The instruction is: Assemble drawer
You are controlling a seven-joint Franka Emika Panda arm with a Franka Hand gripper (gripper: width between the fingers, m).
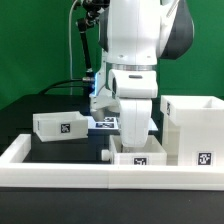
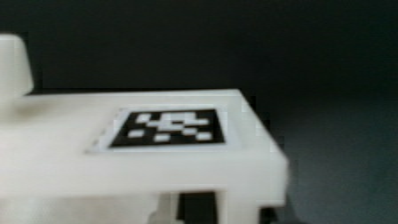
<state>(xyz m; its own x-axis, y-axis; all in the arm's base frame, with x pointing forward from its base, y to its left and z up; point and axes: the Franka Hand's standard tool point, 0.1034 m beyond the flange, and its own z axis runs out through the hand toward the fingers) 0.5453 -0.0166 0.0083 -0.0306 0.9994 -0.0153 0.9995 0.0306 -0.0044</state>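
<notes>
Hanging low over nr tray (image 1: 138, 161), gripper (image 1: 131, 138): can't tell if fingers clamp it.

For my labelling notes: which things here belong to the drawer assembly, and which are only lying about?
Job: tall case, tray at the exterior view's left, tray below the gripper.
Only lying about: marker board, low border wall.

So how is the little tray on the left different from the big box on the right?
The left tray is small and shallow; the tall case is much bigger and deeper. The left tray sits off by itself; the tall case stands right by the border wall. Both are white, open on top, and carry a black-and-white square tag.
</notes>
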